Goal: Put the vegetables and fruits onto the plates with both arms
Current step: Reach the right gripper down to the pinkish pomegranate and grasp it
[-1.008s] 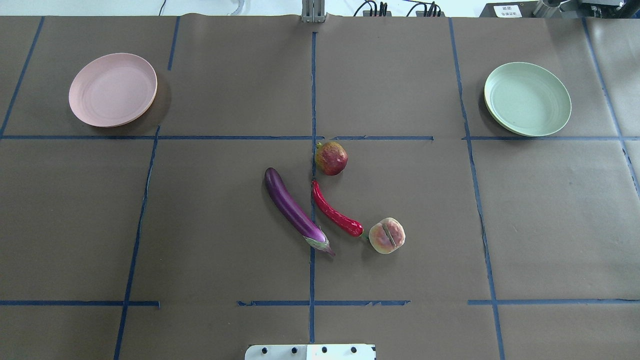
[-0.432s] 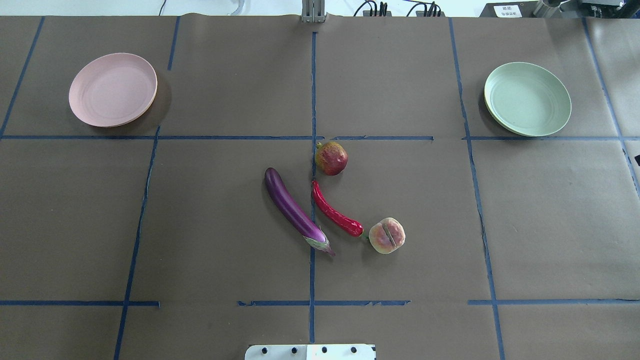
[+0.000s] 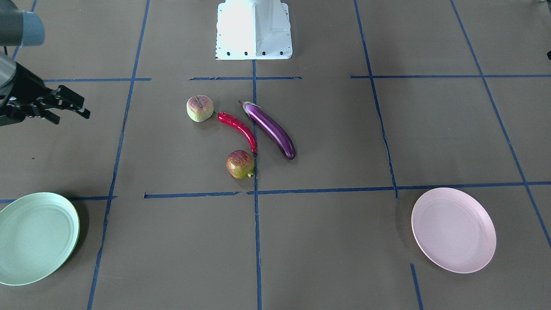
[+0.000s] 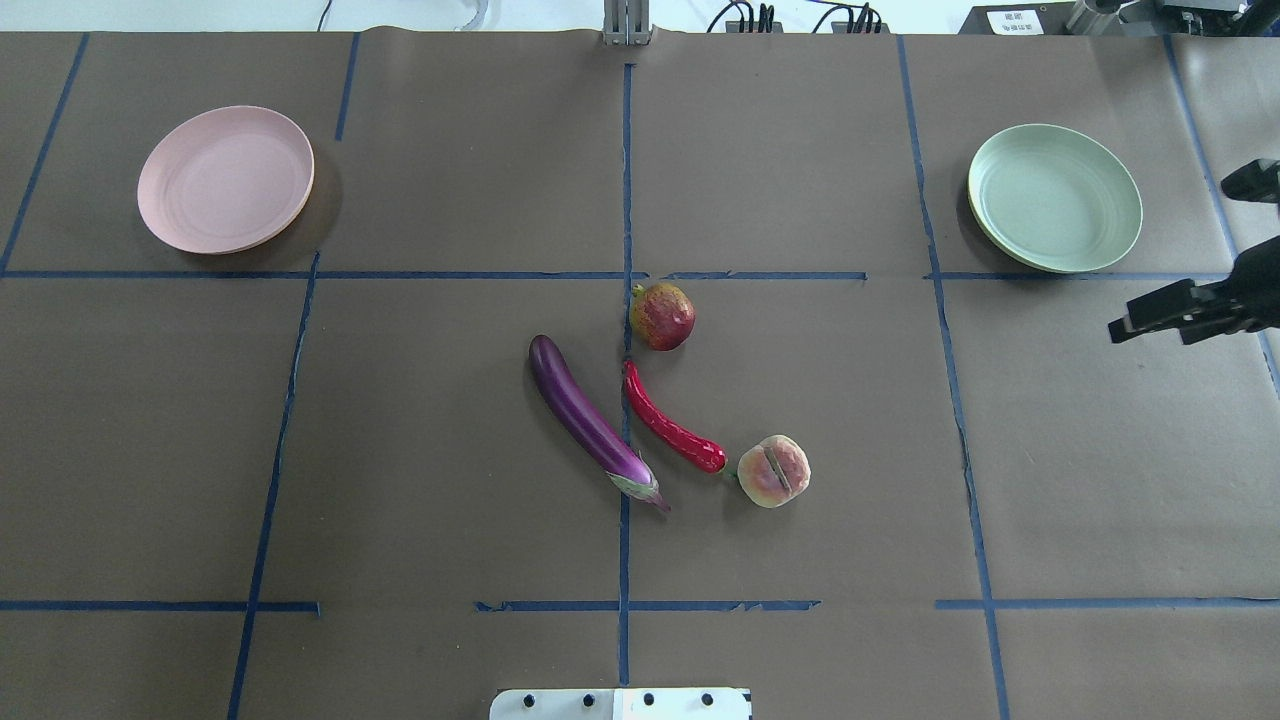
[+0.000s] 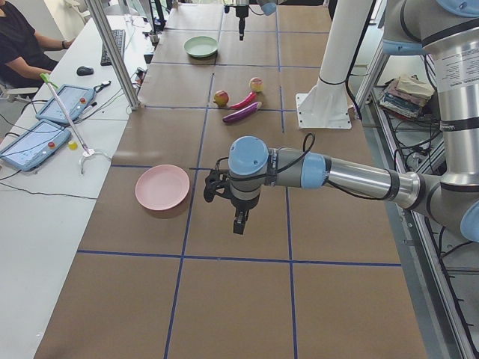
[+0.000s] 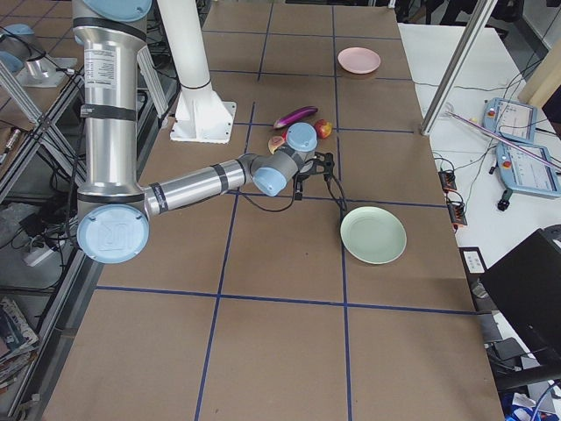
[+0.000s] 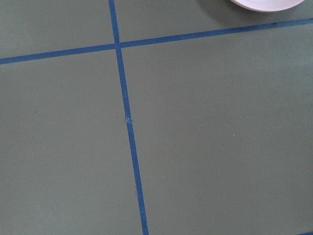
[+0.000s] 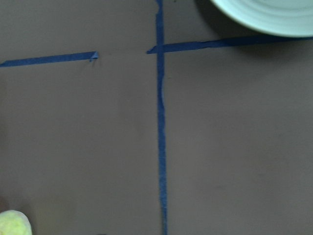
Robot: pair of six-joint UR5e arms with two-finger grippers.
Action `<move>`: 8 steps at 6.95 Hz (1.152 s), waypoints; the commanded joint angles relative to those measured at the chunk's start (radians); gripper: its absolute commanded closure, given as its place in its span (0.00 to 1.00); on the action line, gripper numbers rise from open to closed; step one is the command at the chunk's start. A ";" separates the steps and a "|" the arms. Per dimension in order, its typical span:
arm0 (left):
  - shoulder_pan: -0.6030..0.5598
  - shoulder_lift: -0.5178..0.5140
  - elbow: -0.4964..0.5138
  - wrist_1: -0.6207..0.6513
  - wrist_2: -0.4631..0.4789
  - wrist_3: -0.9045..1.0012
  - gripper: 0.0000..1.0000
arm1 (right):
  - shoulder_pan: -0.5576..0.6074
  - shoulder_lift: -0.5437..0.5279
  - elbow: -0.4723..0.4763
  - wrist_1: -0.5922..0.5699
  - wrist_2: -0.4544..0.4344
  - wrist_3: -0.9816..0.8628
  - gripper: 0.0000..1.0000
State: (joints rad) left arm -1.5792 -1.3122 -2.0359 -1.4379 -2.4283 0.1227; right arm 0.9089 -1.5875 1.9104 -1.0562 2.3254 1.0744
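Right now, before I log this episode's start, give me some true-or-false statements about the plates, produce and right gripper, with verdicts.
1. The pink plate and the green plate are both empty. True.
2. The chili pepper lies on the pink plate. False: the chili pepper lies on the table beside the eggplant.
3. The right gripper holds the peach. False: the right gripper holds nothing; the peach lies on the table.
4. The speckled fruit sits apart from the peach. True.

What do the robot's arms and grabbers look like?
The left arm and right arm are shiny silver-grey tubes with round light blue joint caps. Black cables loop by their wrists. The left gripper and right gripper are black.
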 commanded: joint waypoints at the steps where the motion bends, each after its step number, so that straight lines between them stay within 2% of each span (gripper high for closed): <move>1: 0.010 0.001 -0.009 0.004 0.000 -0.003 0.00 | -0.285 0.117 0.077 -0.005 -0.196 0.376 0.00; 2: 0.030 0.001 -0.006 0.007 0.000 -0.003 0.00 | -0.412 0.204 0.073 -0.096 -0.342 0.477 0.00; 4: 0.031 0.002 0.000 0.008 0.002 -0.003 0.00 | -0.546 0.506 0.049 -0.603 -0.562 0.483 0.02; 5: 0.031 0.002 0.006 0.008 0.000 -0.002 0.00 | -0.555 0.547 0.036 -0.670 -0.616 0.478 0.06; 8: 0.036 0.002 0.008 0.008 0.000 -0.003 0.00 | -0.561 0.544 -0.004 -0.778 -0.701 0.409 0.04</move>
State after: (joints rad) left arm -1.5444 -1.3100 -2.0285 -1.4287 -2.4282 0.1198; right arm 0.3540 -1.0459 1.9203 -1.7783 1.6658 1.5269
